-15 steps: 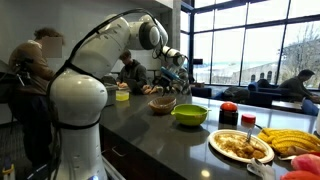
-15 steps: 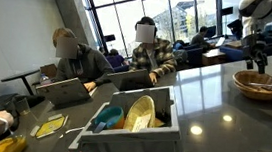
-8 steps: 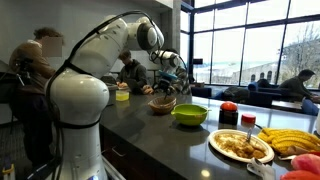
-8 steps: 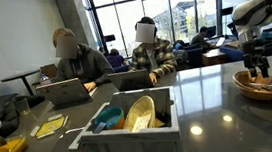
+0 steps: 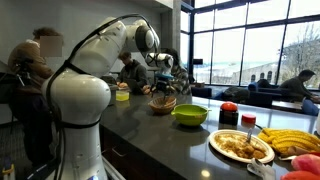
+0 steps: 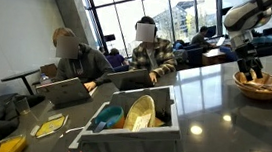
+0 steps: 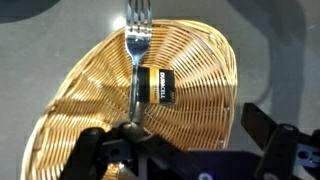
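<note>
**Inspector:** Report the end effector.

**Operator:** I see the gripper (image 7: pixel 178 130) from the wrist view with its two fingers (image 7: pixel 262 122) spread wide and nothing clamped between them. I record it as released. In both exterior views it hangs just above the wicker basket (image 5: pixel 163 103), pointing down into it.

**Inspector:** Contents of the basket?

**Operator:** Two items. A metal fork (image 7: pixel 138 40) lies in the basket, its tines toward the top of the wrist picture and its handle running down toward the gripper. A black and copper battery (image 7: pixel 158 86) lies flat against the fork's handle, about mid-length, touching it. The handle's lower end passes out of my sight near one finger. I cannot tell whether that finger touches it.

**Inspector:** Location of the basket?

**Operator:** It stands on the dark counter (image 5: pixel 140 125). A green bowl (image 5: pixel 190 115) stands near it. Further along the counter are a plate of food (image 5: pixel 240 146) and a bunch of bananas (image 5: pixel 295 142), well apart from the basket. In an exterior view a grey bin (image 6: pixel 131 126) with a teal bowl and another wicker basket stands in the foreground, well apart from the gripper.
</note>
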Robot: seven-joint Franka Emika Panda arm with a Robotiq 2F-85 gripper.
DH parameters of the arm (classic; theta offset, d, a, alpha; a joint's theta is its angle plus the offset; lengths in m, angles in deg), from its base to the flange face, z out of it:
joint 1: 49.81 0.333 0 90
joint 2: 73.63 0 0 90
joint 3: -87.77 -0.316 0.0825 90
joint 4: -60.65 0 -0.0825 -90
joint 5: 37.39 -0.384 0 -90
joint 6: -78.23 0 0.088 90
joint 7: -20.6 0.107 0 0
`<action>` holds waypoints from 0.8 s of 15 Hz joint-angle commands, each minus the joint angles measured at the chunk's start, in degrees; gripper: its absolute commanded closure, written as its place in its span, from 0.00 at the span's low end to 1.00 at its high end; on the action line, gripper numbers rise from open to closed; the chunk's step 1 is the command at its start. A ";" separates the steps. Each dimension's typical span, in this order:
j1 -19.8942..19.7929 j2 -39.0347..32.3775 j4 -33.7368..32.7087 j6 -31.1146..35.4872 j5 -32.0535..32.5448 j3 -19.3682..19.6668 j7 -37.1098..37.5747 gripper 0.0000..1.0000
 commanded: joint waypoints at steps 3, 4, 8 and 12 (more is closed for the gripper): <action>-0.88 -2.19 -1.43 0.66 -0.75 0.53 1.70 0.00; -1.18 -2.35 -1.44 0.87 -0.86 0.68 2.13 0.00; -2.24 -2.00 -1.05 1.58 -1.11 1.22 3.06 0.00; -2.55 -1.91 -0.92 2.24 -0.99 0.94 2.44 0.32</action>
